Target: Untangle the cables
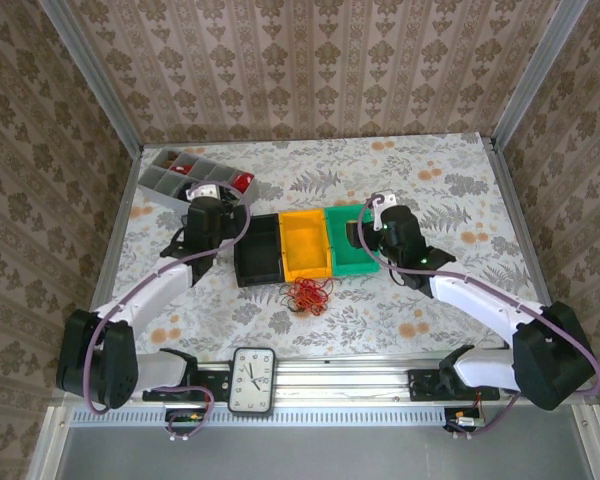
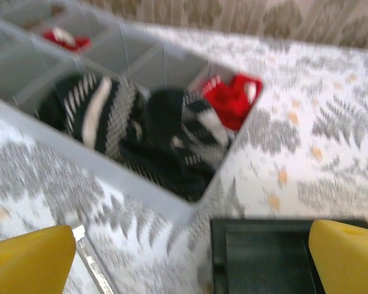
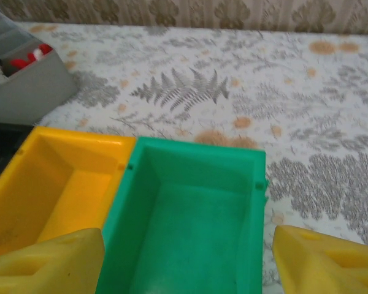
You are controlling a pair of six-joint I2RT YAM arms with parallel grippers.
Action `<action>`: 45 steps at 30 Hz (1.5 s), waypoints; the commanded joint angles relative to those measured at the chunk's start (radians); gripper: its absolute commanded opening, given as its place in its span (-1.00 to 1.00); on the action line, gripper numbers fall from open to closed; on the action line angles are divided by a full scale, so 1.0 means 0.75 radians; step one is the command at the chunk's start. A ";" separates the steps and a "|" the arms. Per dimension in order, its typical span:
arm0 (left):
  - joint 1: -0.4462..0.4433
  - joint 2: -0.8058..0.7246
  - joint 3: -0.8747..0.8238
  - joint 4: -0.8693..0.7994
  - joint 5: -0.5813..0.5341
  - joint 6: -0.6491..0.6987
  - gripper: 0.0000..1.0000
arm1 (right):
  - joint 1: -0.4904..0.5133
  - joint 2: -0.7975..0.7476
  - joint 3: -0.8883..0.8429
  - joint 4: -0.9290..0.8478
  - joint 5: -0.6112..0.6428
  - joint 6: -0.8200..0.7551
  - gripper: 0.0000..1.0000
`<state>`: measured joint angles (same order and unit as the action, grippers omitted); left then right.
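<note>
Down at the near edge, a square white clock with a black frame (image 1: 253, 380) sits on the metal rail (image 1: 360, 372) between the two arm bases. A bit further in, the cables (image 1: 308, 293), a small messy bunch of thin red and orange wires, lie on the flowery tablecloth (image 1: 450, 190). They are just in front of the yellow plastic bin (image 1: 304, 243). No gripper touches them.

Three open bins stand side by side in a row. The black plastic bin (image 1: 258, 252) is on the left, the yellow one is in the middle, and the green plastic bin (image 1: 348, 240) is on the right.

The left gripper (image 2: 190, 263) has its yellow fingers (image 2: 30, 260) far apart, and nothing is between them. It hangs over the table between the black bin and a grey plastic tray with many small boxes (image 2: 110, 177). In the tray lie black and white striped bundles (image 2: 104, 113) and some red bits (image 2: 233, 98).

The right gripper (image 3: 187, 263) hangs over the green bin. Its jaws are wide too, and they hold nothing. The green and yellow bins look empty inside.
</note>
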<state>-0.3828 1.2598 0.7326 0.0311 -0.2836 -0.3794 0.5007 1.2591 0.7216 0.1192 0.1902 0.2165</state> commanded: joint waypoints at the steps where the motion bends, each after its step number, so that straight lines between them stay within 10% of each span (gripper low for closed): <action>1: -0.010 0.006 -0.040 -0.146 0.084 -0.173 0.88 | 0.003 0.024 -0.021 -0.041 0.127 0.093 0.47; 30: -0.188 0.648 0.413 -0.319 0.188 -0.249 -0.98 | 0.045 0.112 0.017 -0.070 0.046 0.100 0.46; 40: -0.189 0.927 0.789 -0.376 0.143 -0.006 -0.98 | 0.188 0.146 0.069 -0.224 -0.348 -0.187 0.45; 45: -0.177 0.932 0.888 -0.403 0.175 0.125 -0.15 | 0.252 0.197 0.128 -0.317 -0.521 -0.259 0.39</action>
<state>-0.5171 1.9705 1.3556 -0.2348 -0.1551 -0.3775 0.6666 1.3746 0.7681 -0.0444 -0.0761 0.0956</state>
